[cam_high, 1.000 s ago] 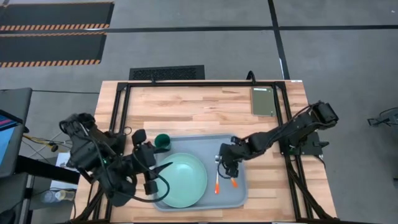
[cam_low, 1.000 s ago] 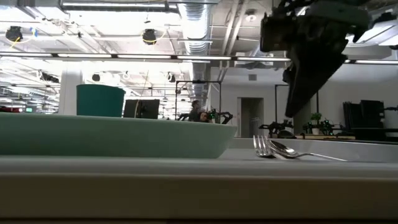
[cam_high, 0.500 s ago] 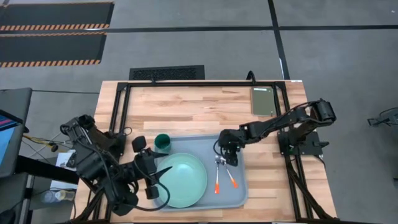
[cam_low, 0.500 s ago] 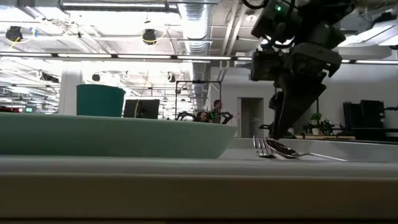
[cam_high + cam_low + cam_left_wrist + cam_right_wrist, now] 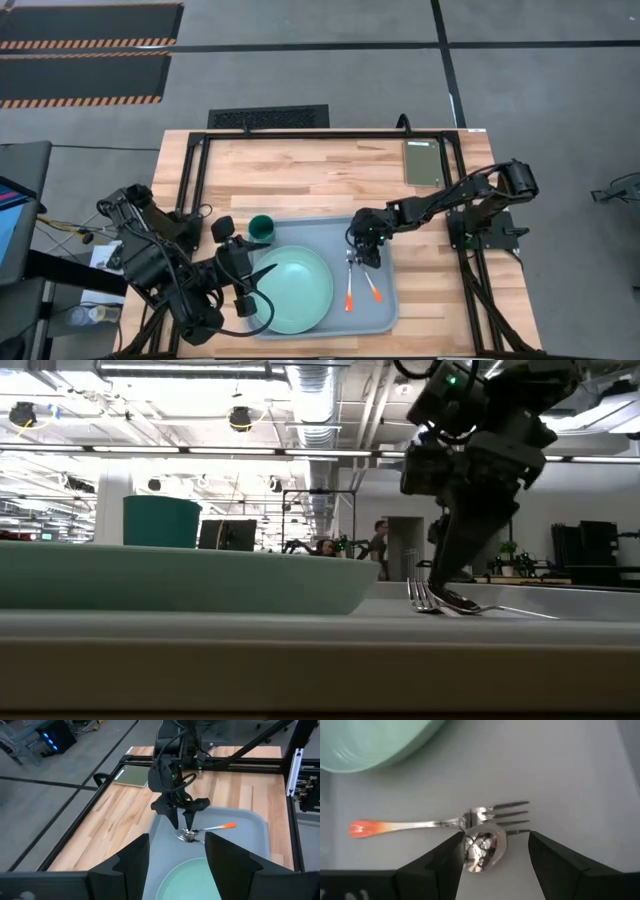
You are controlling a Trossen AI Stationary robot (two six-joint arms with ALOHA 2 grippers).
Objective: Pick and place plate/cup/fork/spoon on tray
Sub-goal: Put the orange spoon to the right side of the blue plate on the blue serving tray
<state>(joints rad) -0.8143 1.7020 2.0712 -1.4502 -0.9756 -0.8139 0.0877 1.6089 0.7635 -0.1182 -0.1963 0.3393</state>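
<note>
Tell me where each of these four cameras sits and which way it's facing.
High: overhead, looking straight down; both arms, tray.
Low: table height, looking level across; right tool above fork.
Left wrist: looks past left tool at right arm.
Right wrist: looks down past right tool, open, at spoon.
Shared: fork and spoon show in all.

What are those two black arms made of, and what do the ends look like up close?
Both arms are dark, almost black, built of chunky jointed segments with black cables looping along them. The left gripper and the right gripper each end in two flat, wedge-shaped black fingers. A small green light glows on the right arm's wrist housing. The material itself cannot be told from here.
</note>
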